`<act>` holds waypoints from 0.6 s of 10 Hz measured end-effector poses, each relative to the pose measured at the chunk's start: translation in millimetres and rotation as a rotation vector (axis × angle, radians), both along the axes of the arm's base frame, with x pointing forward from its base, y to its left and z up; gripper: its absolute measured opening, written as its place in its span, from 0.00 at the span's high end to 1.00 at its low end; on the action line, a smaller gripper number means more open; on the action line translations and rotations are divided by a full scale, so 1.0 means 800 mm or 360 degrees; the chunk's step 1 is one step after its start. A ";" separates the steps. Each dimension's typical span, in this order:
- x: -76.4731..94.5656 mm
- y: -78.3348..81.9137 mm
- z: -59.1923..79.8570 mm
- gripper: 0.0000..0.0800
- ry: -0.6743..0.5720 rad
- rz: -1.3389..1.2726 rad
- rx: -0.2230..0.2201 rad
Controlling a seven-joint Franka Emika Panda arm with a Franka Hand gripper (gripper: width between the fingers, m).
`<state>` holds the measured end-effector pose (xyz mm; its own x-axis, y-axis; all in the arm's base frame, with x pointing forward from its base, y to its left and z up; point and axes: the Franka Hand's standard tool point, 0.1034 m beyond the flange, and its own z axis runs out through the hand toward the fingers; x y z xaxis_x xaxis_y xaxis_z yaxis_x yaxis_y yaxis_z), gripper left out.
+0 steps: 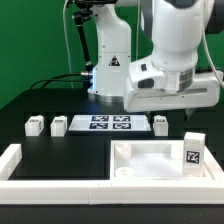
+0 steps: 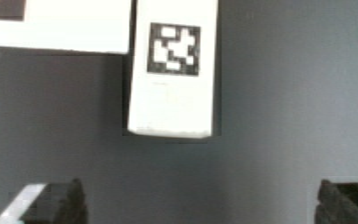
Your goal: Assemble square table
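Tabletop [image 1: 140, 160] lies flat on the black table [image 1: 60, 150], against the white rail [image 1: 20, 165]. An upright leg [image 1: 193, 150] stands at the tabletop's end toward the exterior view's right, its tag facing the camera. The tag is pattern only, with no readable writing.

Behind the tabletop, a third leg [image 1: 161, 123] sits just beside the marker board [image 1: 108, 123]. Left of the board in the exterior view are a far leg [image 1: 35, 125] and its neighbour [image 1: 58, 125].

Both views show the fingers: the gripper [image 2: 202, 205] is spread wide and empty. A tagged leg [image 2: 172, 90] lies ahead of it, untouched; cannot tell which leg. In the exterior view the fingertips show below the hand.
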<state>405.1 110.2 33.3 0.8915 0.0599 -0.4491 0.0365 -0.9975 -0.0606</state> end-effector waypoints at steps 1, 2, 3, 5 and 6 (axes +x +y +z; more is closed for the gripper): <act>-0.010 -0.004 -0.005 0.19 0.0135 -0.0007 -0.0008; -0.007 -0.003 -0.002 0.19 0.0239 -0.0008 -0.0004; -0.003 -0.002 -0.005 0.19 0.0282 -0.0009 -0.0004; -0.018 -0.004 -0.005 0.19 0.0535 -0.0024 -0.0021; -0.023 -0.004 -0.009 0.19 0.0728 -0.0031 -0.0040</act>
